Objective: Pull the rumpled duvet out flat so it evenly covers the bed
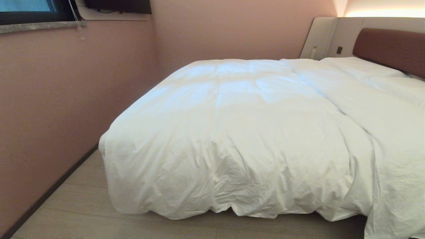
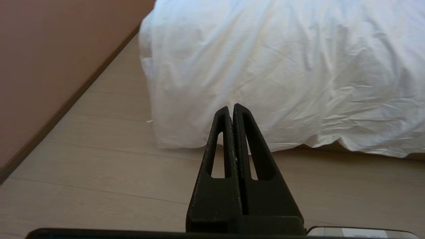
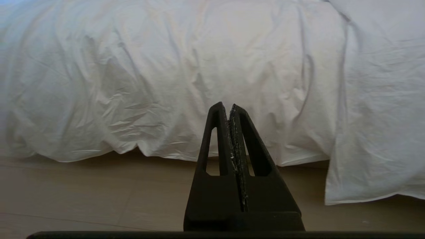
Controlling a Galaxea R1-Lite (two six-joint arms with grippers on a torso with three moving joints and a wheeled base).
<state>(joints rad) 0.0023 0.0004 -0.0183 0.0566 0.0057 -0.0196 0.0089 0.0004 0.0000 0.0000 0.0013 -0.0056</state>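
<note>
puffy white wrinkled duvet [image 1: 252,132]

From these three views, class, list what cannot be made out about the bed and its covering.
- Mattress and sheet: hidden under the duvet in every view.
- Bed base: hidden by the duvet's hanging edge; only shadow shows in the wrist views.
- Bed's right side: cut off by the head view's edge.
- Headboard: partly cut off by the same edge.

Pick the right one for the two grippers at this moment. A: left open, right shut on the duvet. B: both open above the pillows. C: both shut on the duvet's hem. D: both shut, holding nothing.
D: the left gripper and right gripper each show fingers pressed together short of the duvet, nothing between them.
</note>
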